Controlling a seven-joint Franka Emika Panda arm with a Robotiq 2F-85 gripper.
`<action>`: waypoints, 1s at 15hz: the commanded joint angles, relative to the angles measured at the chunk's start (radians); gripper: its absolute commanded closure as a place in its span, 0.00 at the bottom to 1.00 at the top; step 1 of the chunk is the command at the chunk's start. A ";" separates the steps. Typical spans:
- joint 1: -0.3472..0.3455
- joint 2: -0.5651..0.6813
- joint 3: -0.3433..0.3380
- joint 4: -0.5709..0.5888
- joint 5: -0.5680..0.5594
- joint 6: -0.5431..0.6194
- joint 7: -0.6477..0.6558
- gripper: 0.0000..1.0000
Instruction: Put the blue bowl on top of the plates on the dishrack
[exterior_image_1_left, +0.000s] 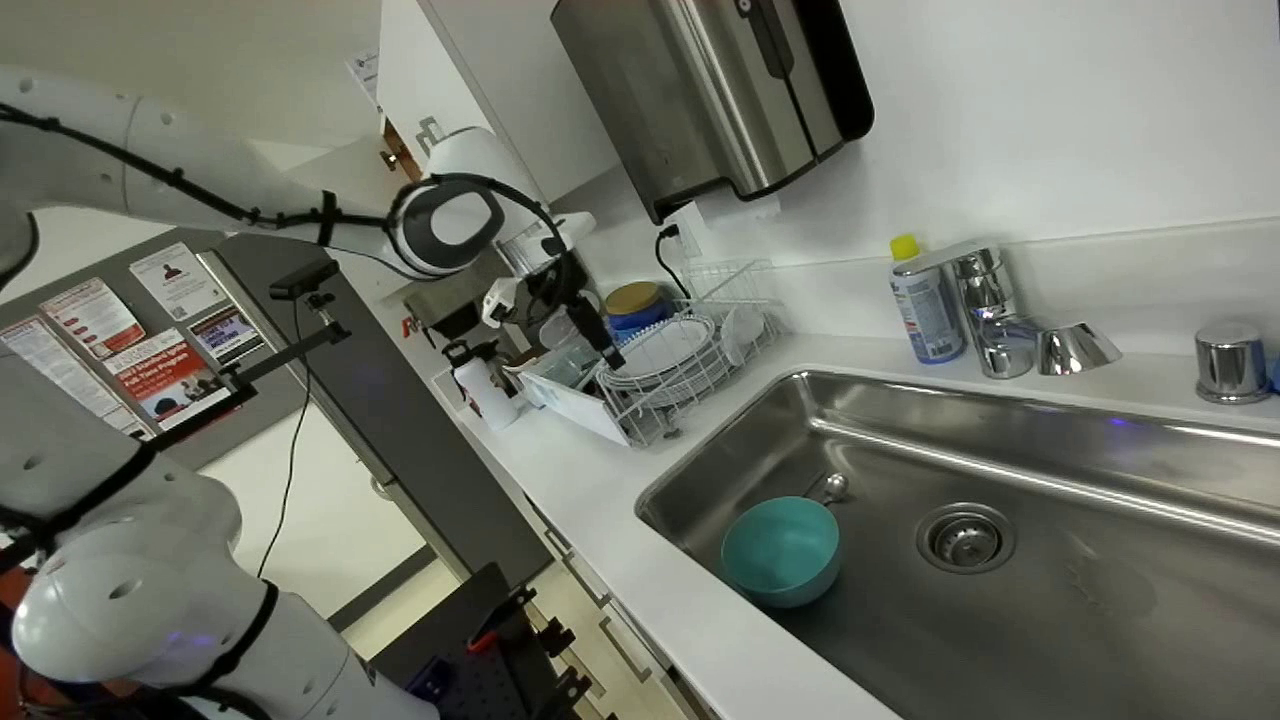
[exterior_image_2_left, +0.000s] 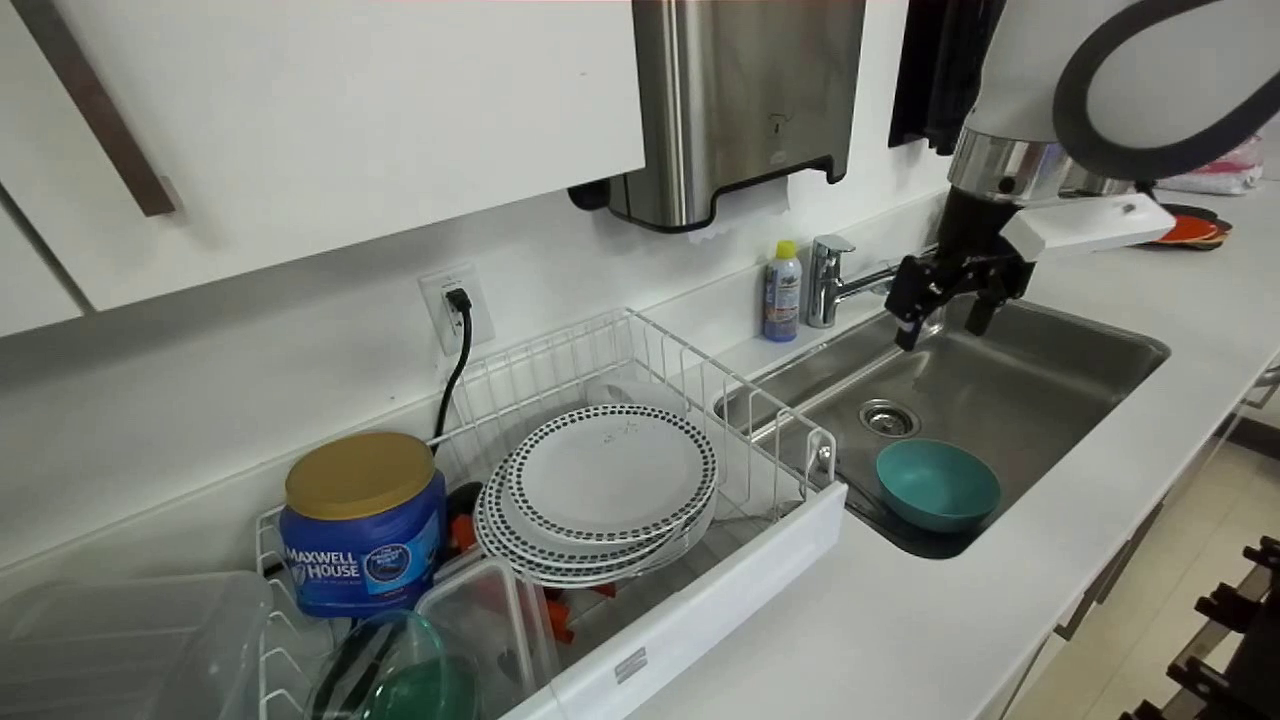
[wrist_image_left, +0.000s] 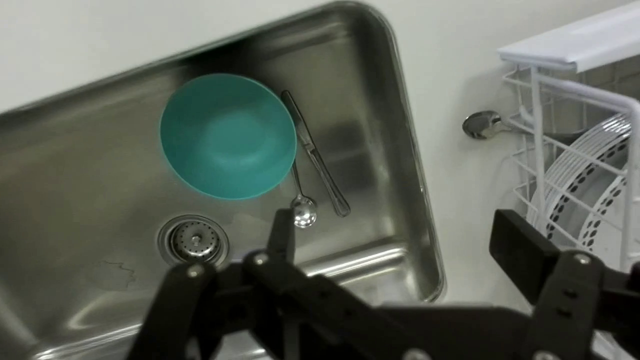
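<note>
Since my spread end effector (exterior_image_2_left: 941, 330) holds nothing, I'd pinch the bowl's (wrist_image_left: 228, 136) rim farthest from the table's (exterior_image_2_left: 1040, 580) front edge.

Can see a plain white wall (exterior_image_1_left: 1050, 120) behind the white surface (exterior_image_2_left: 850, 620), a metallic dispenser (exterior_image_1_left: 710, 90) mounted beside a white cabinet (exterior_image_2_left: 330, 130), posted notices (exterior_image_1_left: 165, 370) (mostly too small to read) across the room, and beige floor (exterior_image_2_left: 1180, 520) below the drawers (exterior_image_1_left: 630, 645).

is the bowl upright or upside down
Upright: the bowl sits mouth up in the sink, its inside showing in all three views.
</note>
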 joint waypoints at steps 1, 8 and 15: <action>-0.001 0.161 -0.030 0.053 -0.031 0.154 0.050 0.00; 0.076 0.460 -0.165 0.123 -0.075 0.361 0.196 0.00; 0.099 0.496 -0.190 0.136 -0.035 0.348 0.156 0.00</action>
